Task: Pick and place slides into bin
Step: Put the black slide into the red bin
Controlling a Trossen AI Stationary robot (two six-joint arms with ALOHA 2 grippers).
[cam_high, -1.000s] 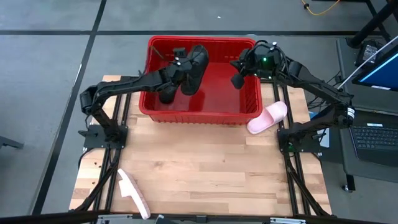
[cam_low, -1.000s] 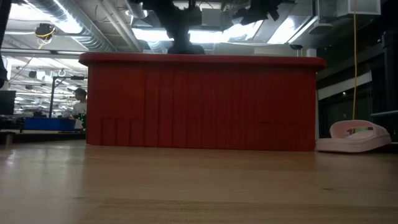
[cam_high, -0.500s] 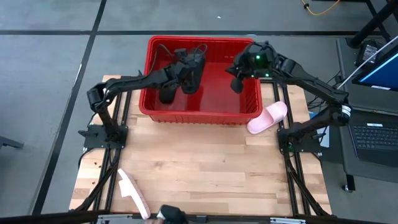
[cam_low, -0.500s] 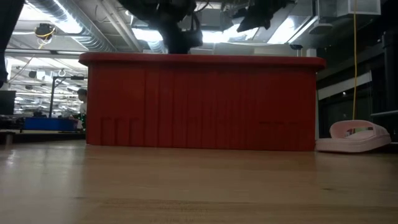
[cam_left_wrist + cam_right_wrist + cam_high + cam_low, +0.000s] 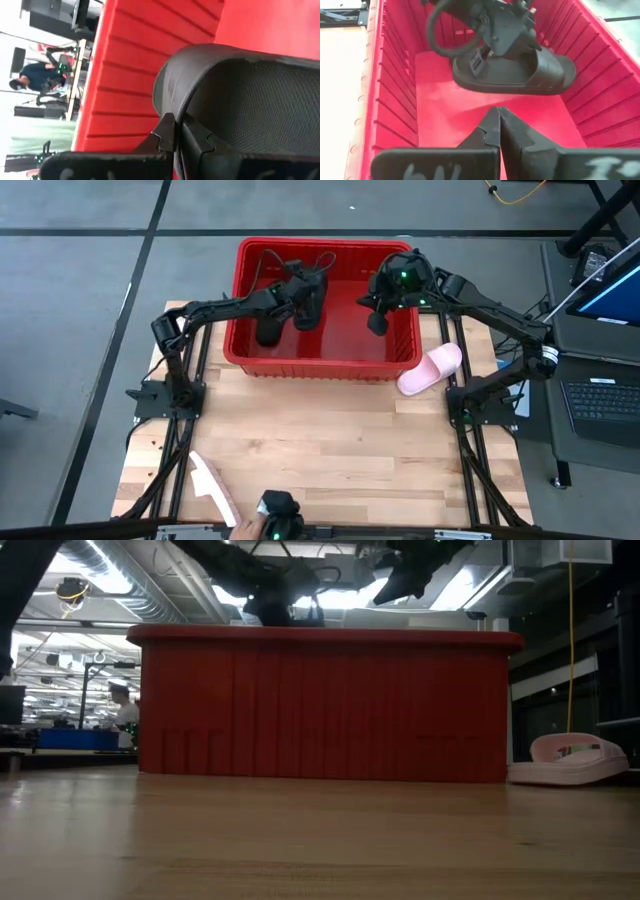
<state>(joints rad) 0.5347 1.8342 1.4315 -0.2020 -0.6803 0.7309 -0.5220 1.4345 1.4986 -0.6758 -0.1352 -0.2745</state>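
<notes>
The red bin [image 5: 320,244] stands at the table's far middle. My left gripper [image 5: 296,292] reaches in over the bin's left half, shut on a black slide [image 5: 310,298] that hangs inside it, above the floor [image 5: 445,100]. A second dark shape [image 5: 270,330] sits lower by the bin's near left corner, perhaps another black slide. One pink slide [image 5: 430,368] rests sole down on the table just right of the bin. Another pink slide [image 5: 213,490] lies near the near left corner. My right gripper [image 5: 377,322] hangs shut and empty over the bin's right half. My left gripper pinches the black slide's strap edge between its two fingers. The fingers slant down from the table's left side. The slide hangs roughly level, sole down, clear of the bin's floor.
A person's hand with a dark object [image 5: 272,518] shows at the table's near edge. A laptop [image 5: 600,395] sits off the table to the right. Bare wood [image 5: 330,440] spreads between the bin and the near edge.
My left gripper has sunk deeper toward the bin, carrying the black slide down with it, still shut. My right gripper has turned at the wrist and eased down a little over the bin's right half. A hand has appeared at the near edge.
</notes>
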